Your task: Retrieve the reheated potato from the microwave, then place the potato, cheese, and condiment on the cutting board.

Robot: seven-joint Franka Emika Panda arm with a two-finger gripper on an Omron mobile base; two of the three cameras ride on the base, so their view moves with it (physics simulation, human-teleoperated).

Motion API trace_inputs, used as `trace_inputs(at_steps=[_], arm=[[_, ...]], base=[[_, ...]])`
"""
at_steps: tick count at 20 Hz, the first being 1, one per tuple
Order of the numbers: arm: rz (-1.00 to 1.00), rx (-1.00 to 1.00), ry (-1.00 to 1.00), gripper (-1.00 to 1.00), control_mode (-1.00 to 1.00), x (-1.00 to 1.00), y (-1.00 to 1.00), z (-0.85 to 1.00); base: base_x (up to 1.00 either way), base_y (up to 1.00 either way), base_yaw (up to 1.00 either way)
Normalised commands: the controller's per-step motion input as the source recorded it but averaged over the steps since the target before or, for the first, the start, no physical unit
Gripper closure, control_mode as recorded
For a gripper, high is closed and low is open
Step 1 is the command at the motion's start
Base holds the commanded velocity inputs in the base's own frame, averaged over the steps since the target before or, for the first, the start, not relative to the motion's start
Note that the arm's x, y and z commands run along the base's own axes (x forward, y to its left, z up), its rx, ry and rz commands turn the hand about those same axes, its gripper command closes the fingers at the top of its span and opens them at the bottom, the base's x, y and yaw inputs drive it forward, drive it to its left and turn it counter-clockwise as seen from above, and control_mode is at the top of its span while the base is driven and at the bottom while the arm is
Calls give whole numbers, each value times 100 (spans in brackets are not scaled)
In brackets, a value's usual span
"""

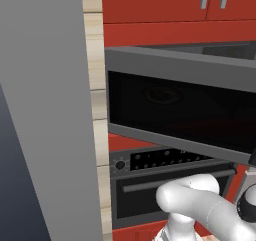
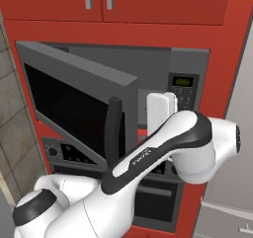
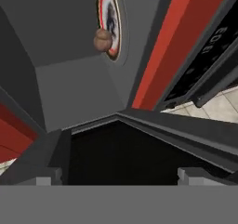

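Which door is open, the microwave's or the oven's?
The microwave is open: its black glass door swings out to the left, showing the grey inside. The oven below, with the knob, has its door flat and closed.

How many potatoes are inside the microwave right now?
1. The potato sits on the round plate inside the open microwave. Parts of the cavity are out of sight, so more could be hidden.

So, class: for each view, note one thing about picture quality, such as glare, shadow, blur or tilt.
Left base view: the microwave door glass dimly shows the round plate behind it, no hard glare. Right base view: flat, even light, soft shading under the arm, edges slightly soft. Hand view: rolled sideways, so the potato on its turntable plate appears up the frame; the interior is evenly grey; the finger tips are blurry.
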Motion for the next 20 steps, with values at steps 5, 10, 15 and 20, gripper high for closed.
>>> trace_inputs(at_steps=[5, 10, 15, 20], arm=[[10, 0, -15, -100, -100, -24, 27, 0], [9, 0, -15, -100, -100, -24, 37, 0], [10, 0, -13, -100, -100, -34, 35, 0], [13, 0, -8, -100, -100, -45, 28, 0]], base=[[0, 0, 0], [0, 0, 0], [0, 0, 0], [0, 0, 0]])
